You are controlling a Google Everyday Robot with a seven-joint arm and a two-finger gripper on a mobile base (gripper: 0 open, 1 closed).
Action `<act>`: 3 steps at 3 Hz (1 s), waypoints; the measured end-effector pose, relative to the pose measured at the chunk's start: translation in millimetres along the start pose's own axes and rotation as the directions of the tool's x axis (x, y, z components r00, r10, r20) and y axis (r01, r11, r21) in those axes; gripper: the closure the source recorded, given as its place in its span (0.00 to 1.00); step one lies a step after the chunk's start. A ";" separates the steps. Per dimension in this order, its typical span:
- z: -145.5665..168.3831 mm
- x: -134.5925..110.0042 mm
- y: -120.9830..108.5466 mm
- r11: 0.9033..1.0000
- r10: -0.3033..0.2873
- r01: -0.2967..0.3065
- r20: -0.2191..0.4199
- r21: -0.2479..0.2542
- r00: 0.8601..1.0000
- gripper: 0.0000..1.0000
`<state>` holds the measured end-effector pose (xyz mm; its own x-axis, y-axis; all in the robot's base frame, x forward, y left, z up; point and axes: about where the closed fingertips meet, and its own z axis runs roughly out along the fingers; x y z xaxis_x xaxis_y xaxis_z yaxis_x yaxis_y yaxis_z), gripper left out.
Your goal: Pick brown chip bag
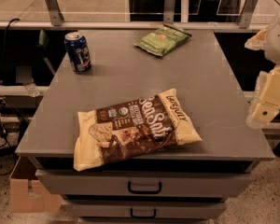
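Observation:
The brown chip bag (135, 127) lies flat near the front edge of the grey cabinet top (130, 73). It is dark brown with cream-yellow ends and white "Sea Salt" lettering, and its left end slightly overhangs the front edge. My gripper (267, 102) shows as pale yellow parts at the right edge of the view, beyond the cabinet's right side. It is to the right of the bag, apart from it, and holds nothing that I can see.
A blue soda can (78, 52) stands upright at the back left of the top. A smaller green chip bag (162, 39) lies at the back middle. Drawers with dark handles (144, 187) are below the top. A cardboard box (30, 192) sits on the floor at left.

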<state>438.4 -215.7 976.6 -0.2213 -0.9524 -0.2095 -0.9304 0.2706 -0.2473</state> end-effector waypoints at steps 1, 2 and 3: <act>0.1 -1.1 0.0 1.000 0.001 -0.001 0.003 0.001 1.000 0.00; 33.5 -34.1 11.8 0.997 0.033 -0.029 0.058 -0.065 0.998 0.00; 76.4 -84.5 26.4 0.984 0.073 -0.052 0.120 -0.169 0.990 0.00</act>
<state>454.8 -117.4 915.5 -0.2516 -0.9064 -0.3392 -0.9536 0.2920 -0.0731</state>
